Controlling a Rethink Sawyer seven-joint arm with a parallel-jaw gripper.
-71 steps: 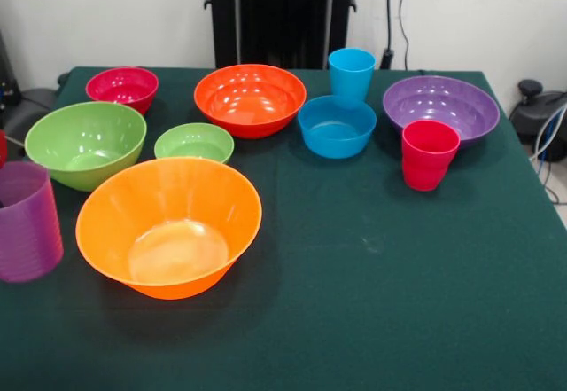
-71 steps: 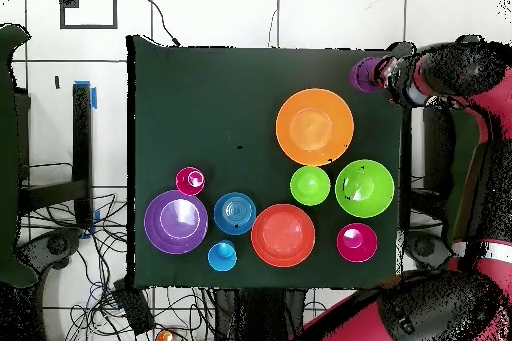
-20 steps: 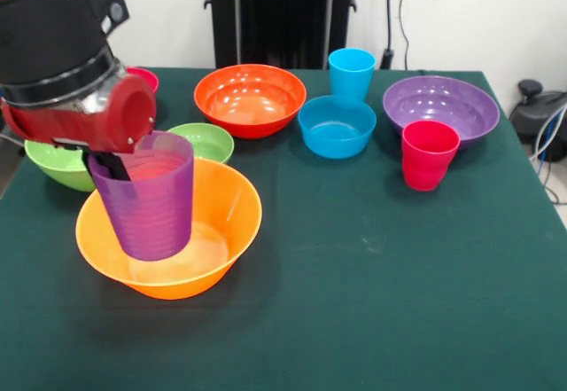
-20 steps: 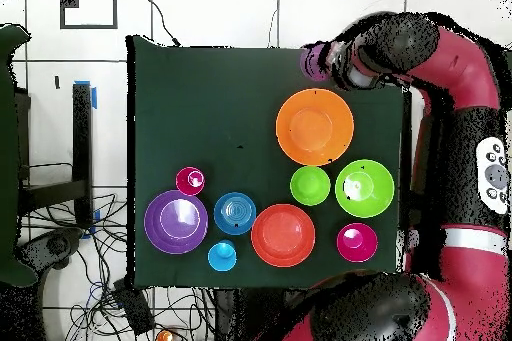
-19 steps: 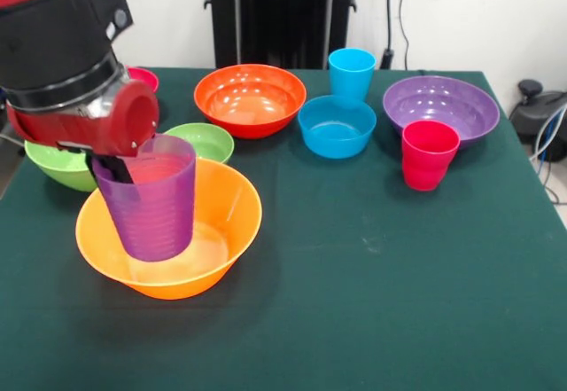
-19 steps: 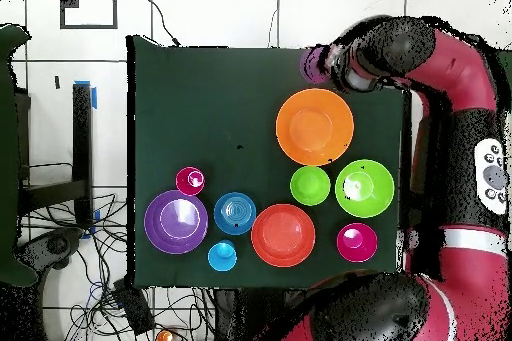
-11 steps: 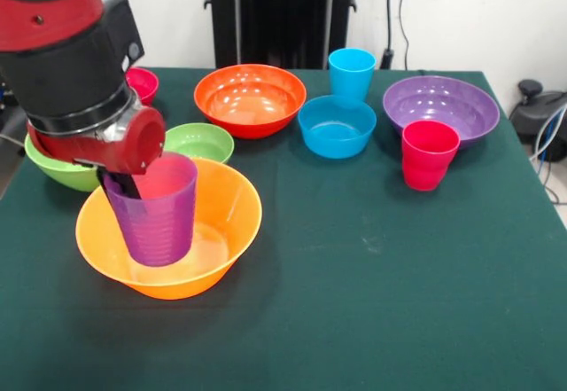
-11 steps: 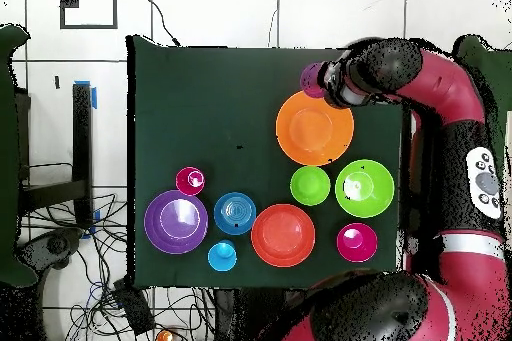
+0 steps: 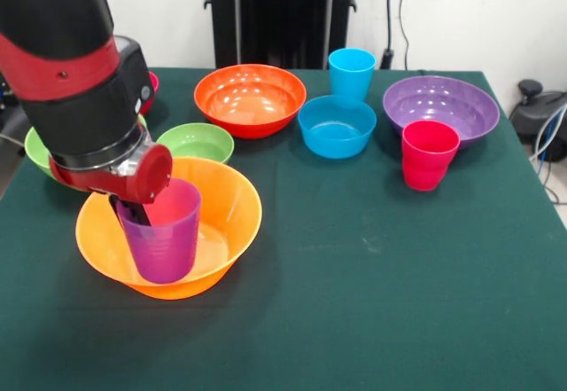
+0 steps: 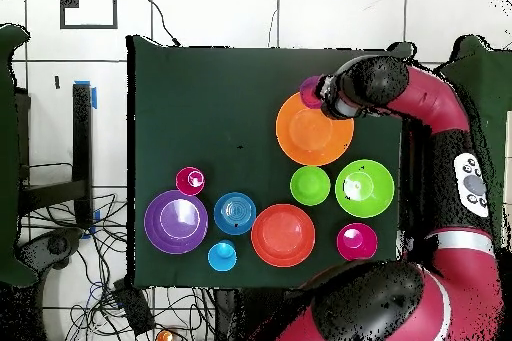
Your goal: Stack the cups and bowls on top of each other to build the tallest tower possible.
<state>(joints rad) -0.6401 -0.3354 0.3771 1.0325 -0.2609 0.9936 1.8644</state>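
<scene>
My gripper (image 9: 135,214) is shut on the rim of the purple-magenta cup (image 9: 165,242). It holds the cup upright, just over the large orange bowl's front rim. In the overhead view the cup (image 10: 310,91) sits at the orange bowl's (image 10: 316,132) top edge under my wrist. The sky blue cup (image 9: 352,72) stands behind the small blue bowl (image 9: 337,129). The red-pink cup (image 9: 429,154) stands in front of the large purple bowl (image 9: 443,103). The red-orange bowl (image 9: 250,98) is at the back centre.
The small lime green bowl (image 9: 202,141) sits just behind the orange bowl. The large lime green bowl (image 9: 35,150) and the small pink-red bowl (image 9: 153,81) are mostly hidden behind my arm. Green cloth covers the table (image 9: 381,276).
The arm has swung over the orange bowl and come down. The purple-magenta cup has come down to just over the bowl's front rim.
</scene>
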